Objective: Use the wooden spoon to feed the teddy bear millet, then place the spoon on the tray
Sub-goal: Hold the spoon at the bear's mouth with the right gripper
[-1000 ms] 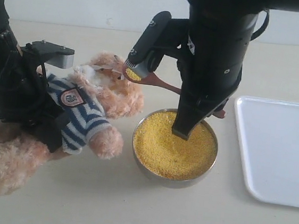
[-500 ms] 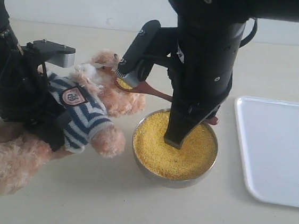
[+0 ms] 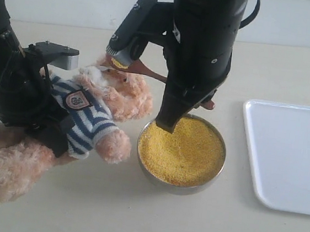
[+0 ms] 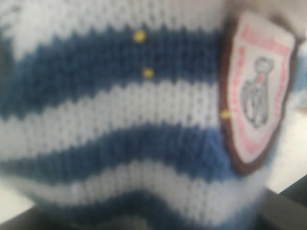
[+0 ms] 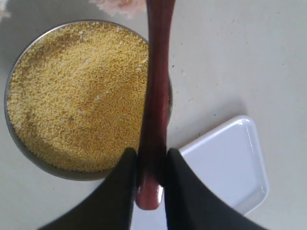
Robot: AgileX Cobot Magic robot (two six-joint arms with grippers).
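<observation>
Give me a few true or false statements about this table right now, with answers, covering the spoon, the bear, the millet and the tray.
1. The right gripper is clamped on the handle of the wooden spoon. True.
2. The wooden spoon lies on the tray. False: it is held up, its bowl by the head of the teddy bear.
3. The metal bowl holds yellow millet. True.
4. The teddy bear is dressed in plain red. False: its shirt is navy-and-white striped.
</observation>
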